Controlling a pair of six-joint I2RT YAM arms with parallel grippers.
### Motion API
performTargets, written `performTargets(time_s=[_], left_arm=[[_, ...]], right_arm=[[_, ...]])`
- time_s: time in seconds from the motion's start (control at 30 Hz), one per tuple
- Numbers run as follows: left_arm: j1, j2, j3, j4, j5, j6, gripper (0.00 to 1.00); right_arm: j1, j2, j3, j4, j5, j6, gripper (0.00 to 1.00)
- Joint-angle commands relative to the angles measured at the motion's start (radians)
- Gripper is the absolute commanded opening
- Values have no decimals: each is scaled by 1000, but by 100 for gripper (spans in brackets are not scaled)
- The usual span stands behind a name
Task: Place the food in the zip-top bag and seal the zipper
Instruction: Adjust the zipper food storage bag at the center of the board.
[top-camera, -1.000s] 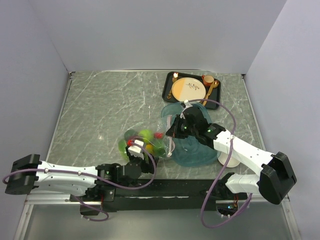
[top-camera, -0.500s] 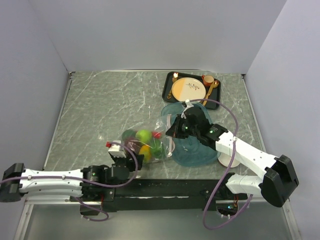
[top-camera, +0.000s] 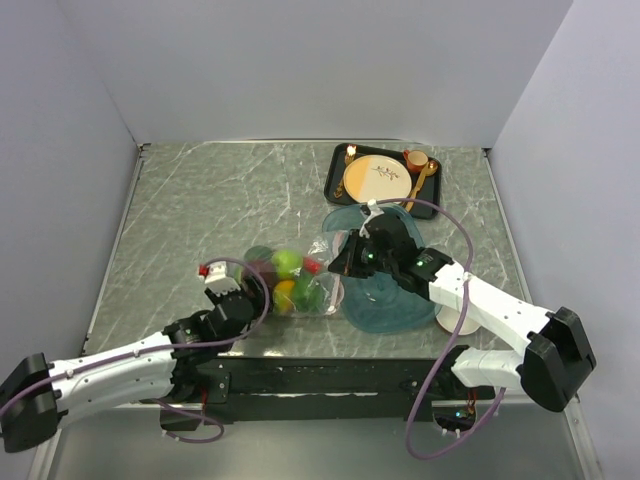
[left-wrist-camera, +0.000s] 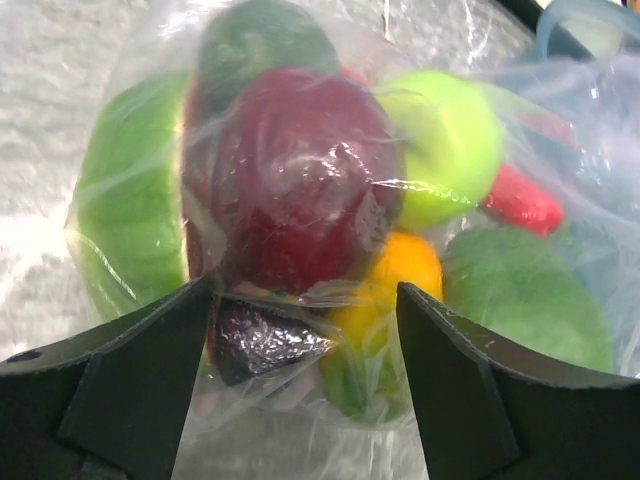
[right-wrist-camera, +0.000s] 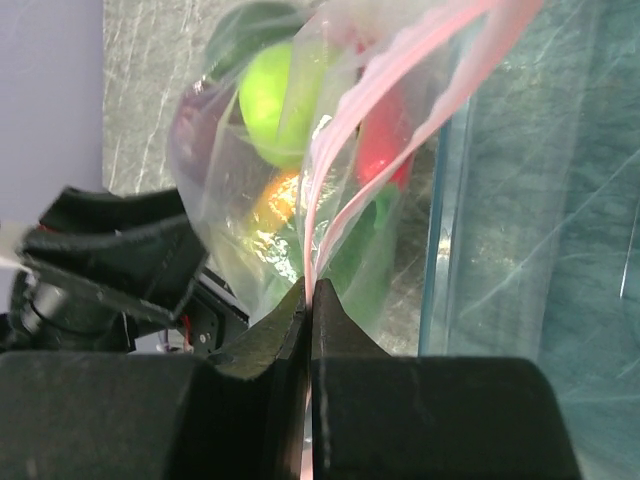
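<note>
Clear plastic bag (top-camera: 318, 290) holds the food (left-wrist-camera: 300, 190). Its pink zipper (right-wrist-camera: 309, 220) is pinched in the right gripper (right-wrist-camera: 310, 292). The left gripper (left-wrist-camera: 300, 300) gapes wide, facing the bag.

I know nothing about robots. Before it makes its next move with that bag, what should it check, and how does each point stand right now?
1. Food in the bag: ok, every piece in view is inside.
2. Right gripper holding the zipper: ok, shut on the pink strip.
3. Zipper sealed: not ok, past the pinch its two halves spread apart.
4. Left gripper free: ok, open at the bag's closed end, not gripping.
5. Bag clear of the tray: cannot tell, its mouth lies at the tray's edge.
</note>
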Motion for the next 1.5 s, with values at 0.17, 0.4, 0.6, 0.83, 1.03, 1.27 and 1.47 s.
performTargets(time_s=[0.17, 0.4, 0.6, 0.83, 1.03, 1.27, 1.47], left_arm=[[275, 84, 96, 208, 235, 242, 83], [338, 60, 121, 185, 347, 233, 80], [325, -97, 78, 135, 444, 56, 74], [233, -103, 112, 85, 405, -60, 74], [-5, -18, 116, 147, 303, -208, 74], [-168, 74, 130, 222, 165, -343, 75], [-176, 128, 141, 303, 145, -339, 77]], right_arm=[[7, 66, 82, 49, 4, 2, 9], [9, 78, 73, 99, 47, 31, 9], [9, 69, 35, 121, 72, 48, 8], [7, 66, 25, 116, 107, 59, 9], [9, 52, 10, 122, 125, 76, 8], [9, 40, -4, 115, 131, 74, 9], [9, 11, -8, 103, 133, 74, 9]])
